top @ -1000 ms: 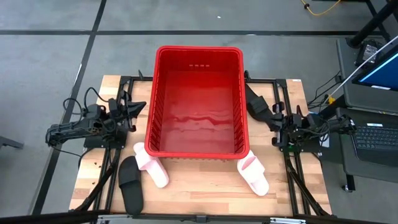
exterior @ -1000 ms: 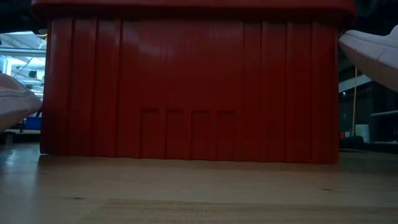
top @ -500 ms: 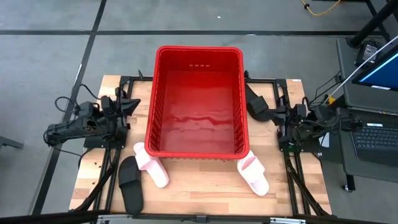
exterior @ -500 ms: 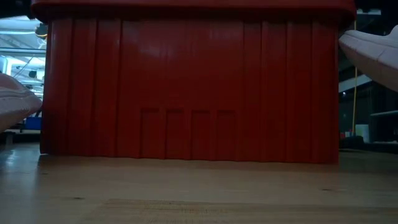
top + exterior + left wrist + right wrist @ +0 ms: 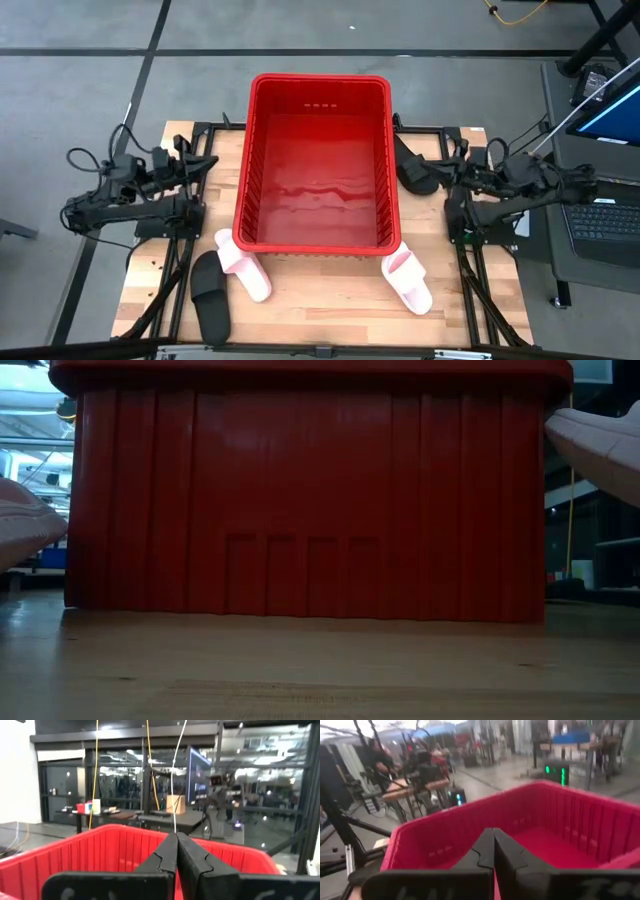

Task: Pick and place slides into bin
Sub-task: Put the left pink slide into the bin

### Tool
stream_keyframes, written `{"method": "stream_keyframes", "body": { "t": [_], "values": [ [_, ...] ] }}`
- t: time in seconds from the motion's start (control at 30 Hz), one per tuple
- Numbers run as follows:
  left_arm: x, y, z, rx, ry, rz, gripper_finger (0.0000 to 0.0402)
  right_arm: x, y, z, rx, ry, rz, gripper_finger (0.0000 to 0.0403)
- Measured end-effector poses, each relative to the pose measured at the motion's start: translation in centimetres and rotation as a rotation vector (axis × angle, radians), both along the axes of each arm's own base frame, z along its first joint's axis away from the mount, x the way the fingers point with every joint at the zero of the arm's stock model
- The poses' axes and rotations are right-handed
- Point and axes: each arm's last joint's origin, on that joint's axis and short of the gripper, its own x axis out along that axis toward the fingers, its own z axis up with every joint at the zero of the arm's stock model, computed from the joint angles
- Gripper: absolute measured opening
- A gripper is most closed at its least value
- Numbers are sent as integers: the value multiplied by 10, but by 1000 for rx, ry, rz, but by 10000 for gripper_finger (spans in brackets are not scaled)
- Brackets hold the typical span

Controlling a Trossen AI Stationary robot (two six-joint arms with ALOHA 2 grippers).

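Wrist views show both sets of fingers pressed together, holding nothing. Left gripper (image 5: 200,163) sits just left of the bin (image 5: 318,83), right gripper (image 5: 448,178) just right of it, beside a black slide (image 5: 412,168). Bin empty: glossy red plastic, ribbed walls. Front of it lie two pink slides (image 5: 243,265) (image 5: 408,279) and another black slide (image 5: 210,294), matte foam. Advice: open wide, pinch the strap.
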Motion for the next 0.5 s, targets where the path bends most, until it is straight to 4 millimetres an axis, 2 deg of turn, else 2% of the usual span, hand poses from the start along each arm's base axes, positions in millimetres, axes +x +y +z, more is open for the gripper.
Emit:
{"method": "stream_keyframes", "body": {
  "t": [0.17,0.4,0.5],
  "values": [
    [2,1,-5,-10,52,17,2,8,0,16,50,97,-70,2],
    [2,2,-9,-23,92,59,1,-2,-5,38,294,213,-275,2],
    [2,2,-8,-23,90,60,3,-1,-5,42,311,298,-312,2]
  ]
}}
